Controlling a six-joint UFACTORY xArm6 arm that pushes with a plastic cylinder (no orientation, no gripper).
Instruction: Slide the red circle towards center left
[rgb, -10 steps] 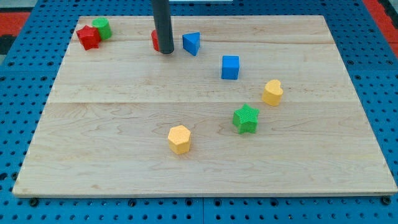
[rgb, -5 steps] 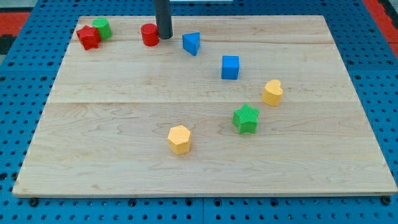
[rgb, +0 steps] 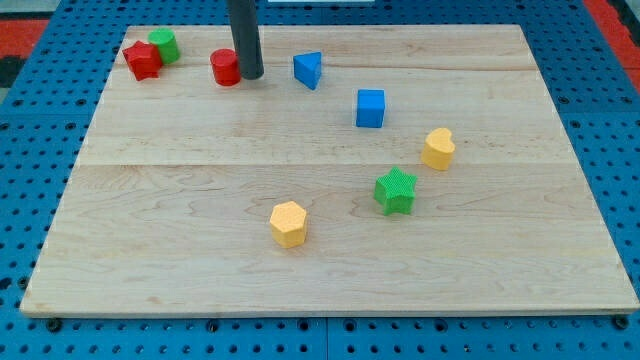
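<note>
The red circle (rgb: 225, 67) lies near the view's top left on the wooden board (rgb: 200, 200). My tip (rgb: 250, 75) stands right against the circle's right side, touching it. The dark rod rises from there out of the view's top. A red star (rgb: 142, 61) and a green block (rgb: 164, 45) sit together at the top left corner, left of the circle.
A blue triangle (rgb: 309, 69) lies just right of my tip. A blue cube (rgb: 370, 108) is further right. A yellow heart (rgb: 437, 148) and a green star (rgb: 396, 191) sit right of centre. A yellow hexagon (rgb: 288, 223) lies below centre.
My tip has moved left along the top of the board. The red circle has slid left with it, away from the blue triangle and nearer the red star.
</note>
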